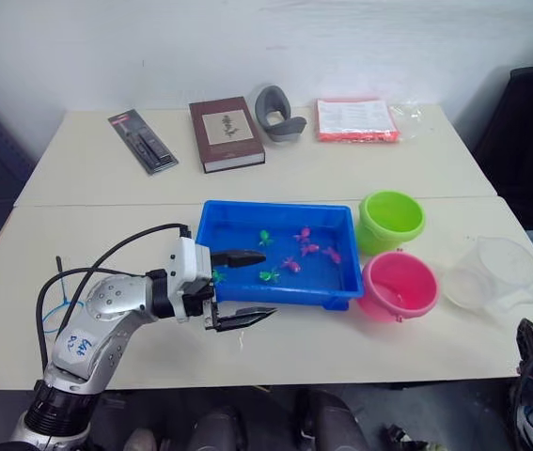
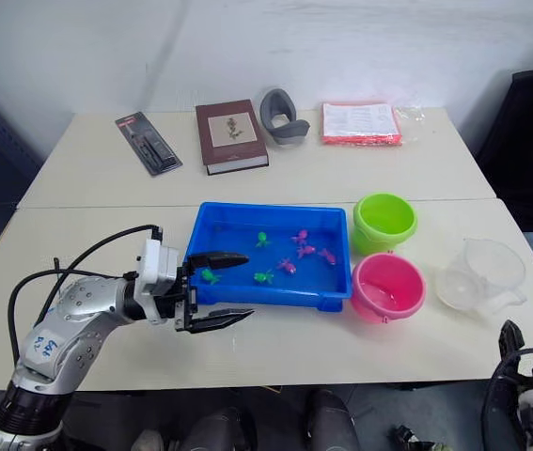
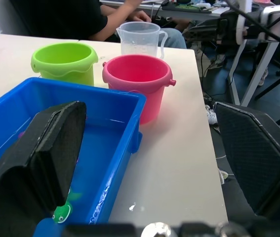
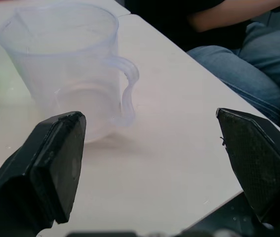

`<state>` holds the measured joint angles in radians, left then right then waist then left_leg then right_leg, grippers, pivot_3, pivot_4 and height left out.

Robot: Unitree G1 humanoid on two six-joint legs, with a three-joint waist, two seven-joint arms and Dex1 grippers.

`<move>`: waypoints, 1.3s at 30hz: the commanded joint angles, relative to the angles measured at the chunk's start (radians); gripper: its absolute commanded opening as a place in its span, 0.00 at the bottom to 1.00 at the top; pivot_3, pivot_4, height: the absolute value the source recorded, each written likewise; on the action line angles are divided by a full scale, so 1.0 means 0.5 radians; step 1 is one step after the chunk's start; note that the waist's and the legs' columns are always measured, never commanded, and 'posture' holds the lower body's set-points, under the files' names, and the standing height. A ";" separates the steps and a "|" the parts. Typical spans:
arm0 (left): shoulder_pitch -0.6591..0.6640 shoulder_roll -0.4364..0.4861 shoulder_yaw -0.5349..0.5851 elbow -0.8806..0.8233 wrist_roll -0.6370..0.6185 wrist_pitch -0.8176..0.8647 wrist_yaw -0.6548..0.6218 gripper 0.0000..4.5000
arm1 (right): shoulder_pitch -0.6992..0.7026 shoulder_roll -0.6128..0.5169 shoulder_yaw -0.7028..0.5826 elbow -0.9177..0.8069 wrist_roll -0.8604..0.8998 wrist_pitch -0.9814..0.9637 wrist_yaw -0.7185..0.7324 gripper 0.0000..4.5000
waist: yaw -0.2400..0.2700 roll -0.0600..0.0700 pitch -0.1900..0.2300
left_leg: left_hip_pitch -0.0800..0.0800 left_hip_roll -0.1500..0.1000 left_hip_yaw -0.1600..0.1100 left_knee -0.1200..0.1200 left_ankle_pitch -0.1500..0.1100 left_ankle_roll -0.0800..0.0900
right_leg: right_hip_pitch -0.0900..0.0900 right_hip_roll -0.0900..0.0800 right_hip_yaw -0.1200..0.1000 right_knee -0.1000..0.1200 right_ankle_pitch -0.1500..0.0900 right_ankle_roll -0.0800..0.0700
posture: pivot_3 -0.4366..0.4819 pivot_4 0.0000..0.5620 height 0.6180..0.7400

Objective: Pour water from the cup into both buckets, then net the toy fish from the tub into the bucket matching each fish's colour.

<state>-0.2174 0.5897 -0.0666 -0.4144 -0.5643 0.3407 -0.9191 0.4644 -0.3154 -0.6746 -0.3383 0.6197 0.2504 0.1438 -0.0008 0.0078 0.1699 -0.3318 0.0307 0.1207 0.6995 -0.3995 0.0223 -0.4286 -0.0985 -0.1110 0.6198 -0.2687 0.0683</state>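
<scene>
The blue tub (image 1: 275, 209) lies mid-table, holding water and several tiny fish, green ones (image 1: 265, 238) and pink ones (image 1: 309, 249). My left gripper (image 1: 270, 282) is open and straddles the tub's near left corner, one finger over the water and the other outside the front wall. In the left wrist view a green fish (image 3: 61, 212) floats by the inner finger. Right of the tub stand the lime green bucket (image 1: 391, 219) and the pink bucket (image 1: 399, 285). The clear cup (image 1: 492, 272) stands upright further right. My right gripper (image 4: 148, 117) is open, low at the near right edge, short of the cup (image 4: 65, 64).
At the back of the table lie a brown book (image 1: 227, 133), a black packaged tool (image 1: 142, 141), a grey curved object (image 1: 278, 113) and a red-edged packet (image 1: 356, 119). A person sits at the table's right end (image 4: 258, 54). A small blue net lies near left.
</scene>
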 commanded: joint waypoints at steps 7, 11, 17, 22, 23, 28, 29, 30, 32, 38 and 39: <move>-0.052 -0.060 -0.058 0.016 0.075 -0.026 0.005 0.99 | -0.401 -0.216 -0.070 0.482 -0.061 0.057 0.053 1.00 | -0.001 0.002 0.000 | 0.000 -0.001 0.001 0.000 0.002 0.002 | 0.000 0.000 0.002 0.001 0.000 0.001 | 0.48 0.27 1.00; -0.032 -0.073 -0.070 0.030 0.113 -0.054 -0.010 0.99 | -0.522 -0.288 -0.052 0.632 -0.092 0.067 0.075 1.00 | -0.001 0.002 0.000 | 0.000 -0.001 0.001 0.000 0.002 0.002 | 0.000 0.000 0.002 0.001 0.001 0.001 | 0.48 0.27 1.00; -0.043 -0.100 -0.074 0.070 0.163 -0.099 -0.013 0.99 | -0.672 -0.348 -0.038 0.840 -0.154 0.035 0.102 1.00 | -0.001 0.002 -0.001 | 0.000 -0.001 0.002 0.000 0.003 0.002 | 0.000 0.000 0.002 0.001 0.001 0.002 | 0.48 0.27 1.00; -0.039 -0.130 -0.087 0.084 0.191 -0.124 -0.012 0.99 | -0.826 -0.373 -0.050 1.036 -0.179 -0.029 0.132 1.00 | -0.002 0.002 -0.001 | -0.001 -0.001 0.002 0.000 0.003 0.002 | 0.000 0.000 0.002 0.001 0.001 0.002 | 0.48 0.27 1.00; -0.034 -0.137 -0.102 0.088 0.205 -0.136 -0.019 0.99 | -0.869 -0.380 -0.058 1.100 -0.182 -0.044 0.131 1.00 | -0.004 0.002 -0.001 | 0.000 -0.001 0.002 0.000 0.003 0.002 | 0.000 0.000 0.002 0.001 0.001 0.002 | 0.48 0.27 1.00; -0.060 -0.171 -0.136 0.128 0.235 -0.175 -0.027 0.99 | -1.008 -0.404 -0.084 1.292 -0.180 -0.152 0.162 1.00 | -0.005 0.003 0.000 | 0.000 -0.001 0.003 0.000 0.003 0.002 | -0.001 0.000 0.002 0.001 0.001 0.003 | 0.48 0.27 1.00; -0.064 -0.173 -0.137 0.137 0.239 -0.180 -0.031 0.99 | -1.017 -0.403 -0.086 1.303 -0.173 -0.163 0.167 1.00 | -0.004 0.003 0.000 | 0.000 0.000 0.003 0.000 0.004 0.002 | -0.001 0.000 0.002 0.001 0.001 0.003 | 0.48 0.27 1.00; -0.073 -0.177 -0.138 0.152 0.244 -0.187 -0.037 1.00 | -1.012 -0.404 -0.075 1.303 -0.174 -0.178 0.194 0.94 | -0.003 0.003 0.000 | 0.000 0.000 0.003 0.000 0.004 0.002 | -0.001 0.000 0.002 0.001 0.001 0.003 | 0.48 0.27 1.00; -0.091 -0.182 -0.138 0.180 0.252 -0.198 -0.048 1.00 | -1.008 -0.401 -0.061 1.302 -0.177 -0.209 0.230 0.80 | -0.002 0.003 0.000 | 0.000 0.000 0.003 0.000 0.004 0.002 | -0.001 0.000 0.002 0.001 0.001 0.003 | 0.48 0.27 1.00; -0.133 -0.201 -0.145 0.263 0.277 -0.245 -0.078 1.00 | -1.024 -0.375 -0.063 1.292 -0.152 -0.262 0.285 0.14 | -0.002 0.003 0.000 | 0.000 -0.001 0.003 0.000 0.004 0.002 | -0.001 -0.001 0.002 0.000 0.002 0.003 | 0.48 0.27 1.00; -0.130 -0.207 -0.147 0.268 0.284 -0.254 -0.081 1.00 | -1.021 -0.363 -0.065 1.279 -0.139 -0.271 0.302 0.03 | -0.003 0.003 0.000 | 0.000 -0.001 0.003 0.000 0.004 0.002 | -0.001 -0.001 0.002 0.000 0.002 0.003 | 0.48 0.27 1.00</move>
<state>-0.2709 0.4880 -0.1380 -0.2713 -0.4266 0.2349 -0.9543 -0.0477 -0.4950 -0.6786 0.3219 0.5377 0.1416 0.2812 -0.0023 0.0093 0.1697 -0.3319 0.0304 0.1221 0.6994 -0.3974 0.0235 -0.4290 -0.0988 -0.1099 0.6199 -0.2678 0.0699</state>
